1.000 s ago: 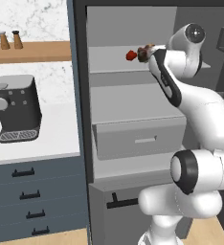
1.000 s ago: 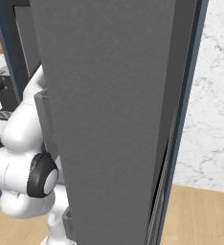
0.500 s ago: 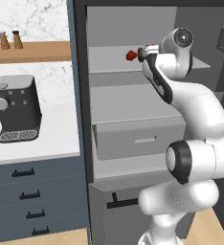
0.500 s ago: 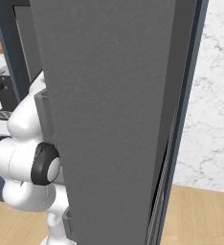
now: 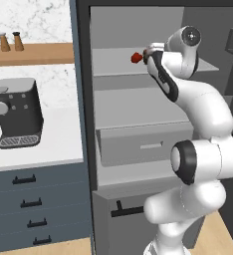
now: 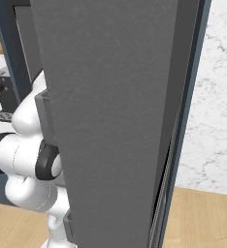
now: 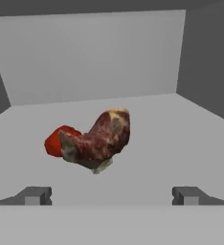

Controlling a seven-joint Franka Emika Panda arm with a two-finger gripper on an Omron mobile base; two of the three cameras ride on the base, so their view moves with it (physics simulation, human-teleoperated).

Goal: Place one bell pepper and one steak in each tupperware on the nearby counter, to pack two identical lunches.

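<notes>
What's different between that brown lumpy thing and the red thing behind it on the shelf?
The steak is brown, mottled with red and pale tan; the bell pepper is plain glossy red. The steak looks bigger and rises taller; the pepper sits low. The steak is nearer the open hand and partly hides the pepper. Both lie on the same grey shelf.

Inside the open fridge (image 5: 138, 124), the steak (image 7: 98, 140) lies on the upper shelf (image 7: 147, 143), with 1 bell pepper (image 7: 56, 141) just behind it and to its left in the hand view, partly hidden by it. The gripper (image 7: 111, 195) sits in front of both, its fingertips (image 7: 35, 195) apart on either side. Below the shelf is a drawer (image 5: 141, 143). Left of the fridge, a coffee machine (image 5: 16, 113) stands on the counter (image 5: 49, 149), under a wall shelf (image 5: 34, 54) carrying 3 small bottles (image 5: 5, 42).
</notes>
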